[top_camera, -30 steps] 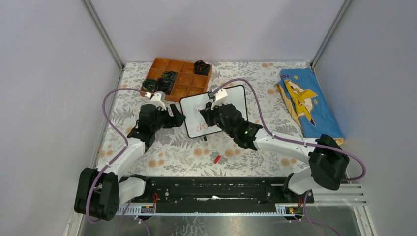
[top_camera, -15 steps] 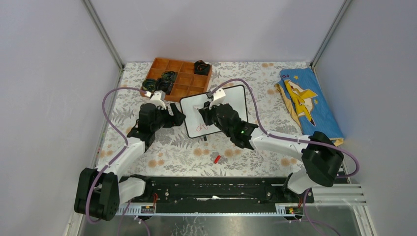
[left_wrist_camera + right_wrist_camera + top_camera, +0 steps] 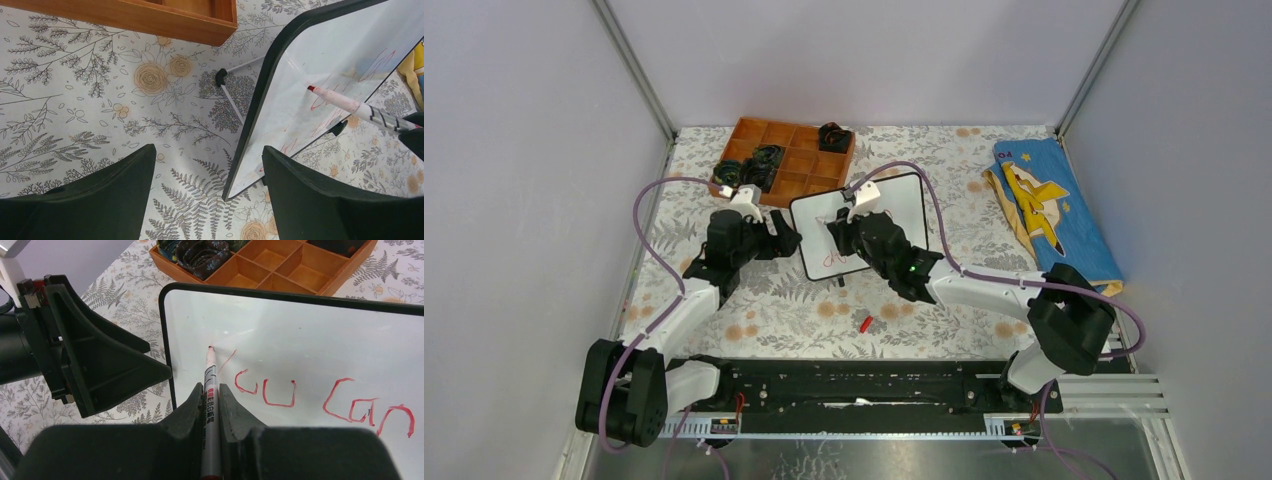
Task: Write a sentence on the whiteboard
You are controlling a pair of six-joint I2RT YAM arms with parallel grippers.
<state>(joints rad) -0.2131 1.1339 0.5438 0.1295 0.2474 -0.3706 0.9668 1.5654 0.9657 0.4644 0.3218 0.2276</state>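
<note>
The whiteboard (image 3: 906,204) stands tilted on its feet in the middle of the table, black-framed (image 3: 300,335). The sentence (image 3: 320,399) is red marker writing that reads "you can" on the upper line, with more writing below it. My right gripper (image 3: 211,388) is shut on a silver red-tipped marker (image 3: 210,375). The marker's tip rests on the board near its upper left, beside a short red stroke. The same marker (image 3: 352,105) shows in the left wrist view. My left gripper (image 3: 207,150) is open, its jaws wide apart, with the board's lower left corner (image 3: 240,175) between them.
An orange compartment tray (image 3: 796,172) with dark bundles stands behind the board. A small red cap (image 3: 865,323) lies on the floral cloth in front of it. A blue and yellow cloth (image 3: 1049,205) lies at the right. Grey walls close in the table.
My right arm has shifted left, carrying the marker toward the board's left side. The left arm has not moved.
</note>
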